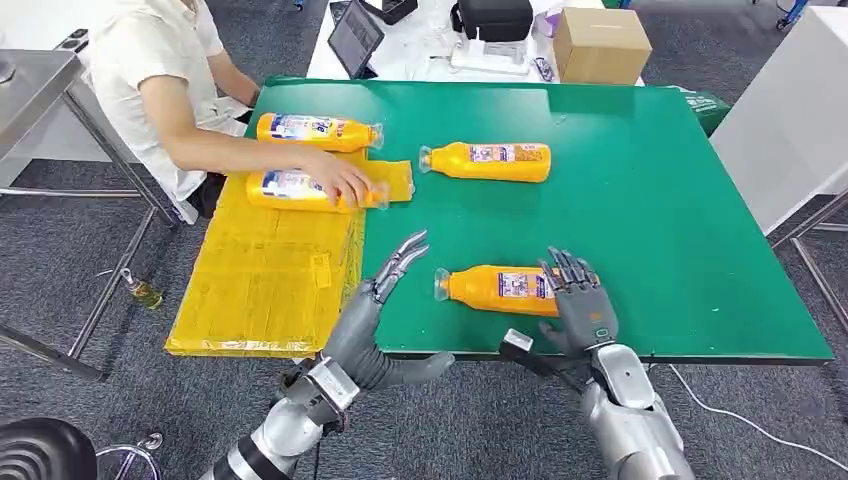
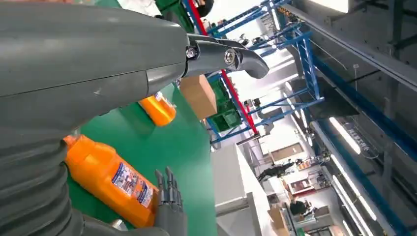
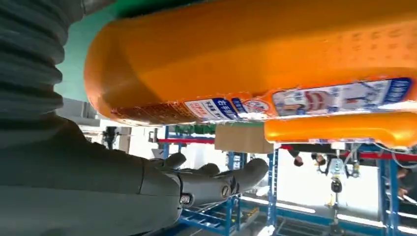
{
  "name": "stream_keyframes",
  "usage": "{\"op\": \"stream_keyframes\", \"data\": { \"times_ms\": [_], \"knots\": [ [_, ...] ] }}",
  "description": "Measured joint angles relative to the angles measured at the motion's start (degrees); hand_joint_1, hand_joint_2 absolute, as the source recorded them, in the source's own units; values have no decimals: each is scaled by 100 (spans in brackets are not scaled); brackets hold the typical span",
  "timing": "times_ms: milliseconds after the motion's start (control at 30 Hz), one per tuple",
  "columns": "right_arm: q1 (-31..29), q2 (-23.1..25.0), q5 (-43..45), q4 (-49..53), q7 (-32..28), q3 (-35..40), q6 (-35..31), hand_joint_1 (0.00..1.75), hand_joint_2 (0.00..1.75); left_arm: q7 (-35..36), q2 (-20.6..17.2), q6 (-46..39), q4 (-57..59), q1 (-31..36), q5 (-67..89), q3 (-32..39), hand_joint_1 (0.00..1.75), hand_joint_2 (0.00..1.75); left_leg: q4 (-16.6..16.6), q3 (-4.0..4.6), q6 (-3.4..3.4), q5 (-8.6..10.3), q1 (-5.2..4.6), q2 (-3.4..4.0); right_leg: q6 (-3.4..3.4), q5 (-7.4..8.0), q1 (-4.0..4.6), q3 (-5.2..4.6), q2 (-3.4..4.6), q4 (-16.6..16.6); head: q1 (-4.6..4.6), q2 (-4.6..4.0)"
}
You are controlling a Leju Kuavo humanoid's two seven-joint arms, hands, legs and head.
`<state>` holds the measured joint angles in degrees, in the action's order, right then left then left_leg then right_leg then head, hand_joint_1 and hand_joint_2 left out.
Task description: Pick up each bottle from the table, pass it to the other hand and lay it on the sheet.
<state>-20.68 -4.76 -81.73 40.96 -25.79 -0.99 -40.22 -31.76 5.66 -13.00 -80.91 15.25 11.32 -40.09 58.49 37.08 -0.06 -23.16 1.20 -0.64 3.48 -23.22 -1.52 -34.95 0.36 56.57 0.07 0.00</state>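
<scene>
Four orange bottles lie in the head view. The nearest bottle (image 1: 497, 288) (image 3: 255, 59) (image 2: 110, 179) rests on the green table (image 1: 650, 200) close to its front edge. My right hand (image 1: 582, 305) (image 3: 98, 187) reaches over its base end, with the thumb (image 3: 216, 179) standing clear of it. Left of that bottle's cap, my left hand (image 1: 385, 315) (image 2: 88, 64) hovers open with its fingers stretched out. A second bottle (image 1: 487, 160) (image 2: 157, 109) lies farther back on the table. Two more bottles (image 1: 312, 131) (image 1: 290, 190) lie at the far end of the yellow sheet (image 1: 270, 280).
A seated person at the table's left rests a hand (image 1: 345, 180) on the nearer sheet bottle. A cardboard box (image 1: 600, 45), a tablet (image 1: 355, 38) and a black case (image 1: 495, 18) stand on a white table behind. Another white table (image 1: 790, 100) stands at the right.
</scene>
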Motion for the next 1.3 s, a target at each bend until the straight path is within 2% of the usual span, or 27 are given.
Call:
{"op": "stream_keyframes", "data": {
  "times_ms": [233, 367, 467, 500, 600, 633, 667, 700, 733, 1033, 1300],
  "knots": [
    [-497, -191, 188, -775, 256, 434, 153, 0, 175, -2, 0, 66, -17, 11, -57, -33, 0, 175, 0, -11, 0, 1, 0, 4, 0, 1, 0, 5, 1, 0, 0, 0],
    [-807, -335, -424, -1098, 1264, 790, 407, 0, 175, -2, 0, 77, -61, 5, -57, -66, 0, 175, 0, -22, 1, 1, 0, 1, 0, 0, 0, 16, 0, -2, 2, 0],
    [-927, -440, -570, -1224, 1471, 1043, 448, 0, 175, 0, 0, 79, -109, -1, -55, -72, 0, 175, 0, -24, 2, 2, 0, 0, 0, 1, 0, 24, 0, -3, 0, 0],
    [-945, -453, -575, -1242, 1491, 1087, 448, 0, 0, 2, 0, 79, -118, 0, -55, -72, 0, 175, 0, -27, 2, 2, 0, 1, 1, 1, 0, 25, 0, -3, -2, 0],
    [-999, -503, -697, -1312, 1534, 1233, 539, 0, 0, 4, 0, 79, -131, -3, -55, -74, 0, 175, 0, -40, 2, 1, 0, 2, 1, 1, 0, 35, 1, -3, 0, 0],
    [-1031, -529, -620, -1323, 1510, 1293, 608, 0, 175, 13, 0, 79, -131, -5, -53, -74, 0, 175, 0, -44, 2, 0, 0, 4, 1, 1, 0, 39, 2, -3, -2, 0],
    [-1039, -540, -383, -1323, 1423, 1301, 700, 0, 175, 22, 0, 79, -142, -13, -46, -74, 0, 175, 0, -47, 2, 0, 0, 4, 1, 1, 1, 42, 2, -3, 0, 0],
    [-1034, -547, -132, -1321, 1340, 1299, 792, 143, 175, 26, 0, 79, -162, -28, -46, -77, 0, 175, 0, -47, 2, 0, 1, 3, 1, 1, 1, 43, 1, -3, 4, 0],
    [-1033, -547, 1, -1321, 1270, 1301, 883, 175, 175, 35, 0, 79, -175, -41, -44, -76, 0, 175, 0, -47, 2, 0, 0, 3, 1, 1, 1, 43, 1, -3, 0, 0],
    [-1104, -615, 1082, -1318, 535, 1303, 1989, 175, 175, 48, 0, 170, -177, -46, -35, -77, 0, 175, 0, -82, 2, -8, 3, 13, -2, -1, 5, 66, 14, -6, 0, 0],
    [-1112, -680, 1514, -1318, 189, 1345, 2207, 175, 175, 46, 0, 277, -175, -30, -40, -79, 0, 175, 0, -87, 3, -9, 3, 14, -2, -1, 5, 72, 14, -7, 0, 0]
  ]
}}
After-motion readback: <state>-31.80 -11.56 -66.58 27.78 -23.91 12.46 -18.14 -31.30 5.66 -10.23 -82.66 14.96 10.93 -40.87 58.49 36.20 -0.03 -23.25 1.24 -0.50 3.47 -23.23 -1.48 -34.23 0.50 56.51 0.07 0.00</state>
